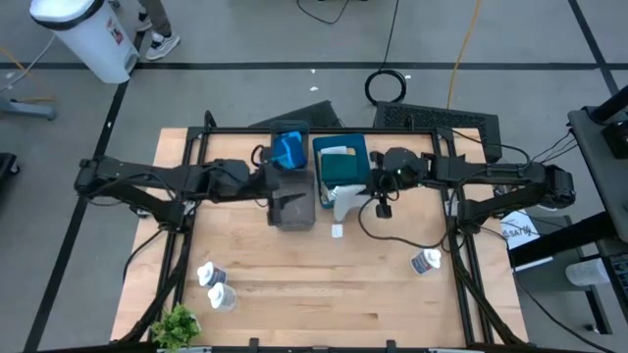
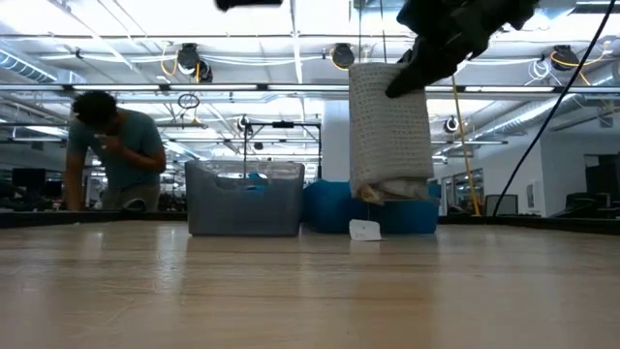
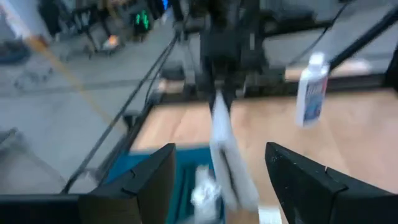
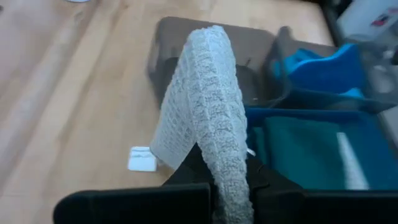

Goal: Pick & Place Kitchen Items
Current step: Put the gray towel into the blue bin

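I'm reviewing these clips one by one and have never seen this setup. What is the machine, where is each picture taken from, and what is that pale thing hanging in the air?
Two dark robot arms work at a wooden table. One picture looks straight down, one looks level across the tabletop, and two come from cameras on the arms' wrists. The right gripper is shut on a pale waffle-weave cloth, which hangs above the table near a teal tray. A grey tray stands beside that, with something bright blue behind it. The left gripper is open, by the trays. White bottles lie near the front left and at the right edge; a small plant sits at the front corner. A person stands in the room behind.
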Motion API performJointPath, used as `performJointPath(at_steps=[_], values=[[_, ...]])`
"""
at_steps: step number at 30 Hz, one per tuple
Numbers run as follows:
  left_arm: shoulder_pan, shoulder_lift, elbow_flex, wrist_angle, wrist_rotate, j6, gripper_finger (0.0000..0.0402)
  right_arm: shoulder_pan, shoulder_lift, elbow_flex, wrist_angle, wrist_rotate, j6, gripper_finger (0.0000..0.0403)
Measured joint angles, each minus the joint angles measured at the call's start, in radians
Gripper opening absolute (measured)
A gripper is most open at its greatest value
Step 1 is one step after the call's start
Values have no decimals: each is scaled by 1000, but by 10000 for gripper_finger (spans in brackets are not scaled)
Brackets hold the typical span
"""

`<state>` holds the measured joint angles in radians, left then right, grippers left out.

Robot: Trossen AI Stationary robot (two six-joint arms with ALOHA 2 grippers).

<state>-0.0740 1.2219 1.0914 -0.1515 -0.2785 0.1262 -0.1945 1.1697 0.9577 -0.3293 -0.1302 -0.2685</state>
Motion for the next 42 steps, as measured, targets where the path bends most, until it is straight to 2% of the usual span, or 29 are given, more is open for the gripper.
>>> performJointPath(at_steps=[5,12,16,23,42], values=[[20,-46,-39,-13,-42,-42,251,-77,23,0,56,-1,-72,2],[30,-38,-41,-10,-44,-53,251,-151,104,0,110,-1,-181,2],[29,-36,-41,-10,-43,-53,251,-178,157,0,155,-1,-190,2],[29,-36,-41,-7,-43,-53,251,-196,211,0,213,-1,-199,3],[29,-36,-40,-8,-42,-44,251,-197,211,0,245,-1,-216,6]])
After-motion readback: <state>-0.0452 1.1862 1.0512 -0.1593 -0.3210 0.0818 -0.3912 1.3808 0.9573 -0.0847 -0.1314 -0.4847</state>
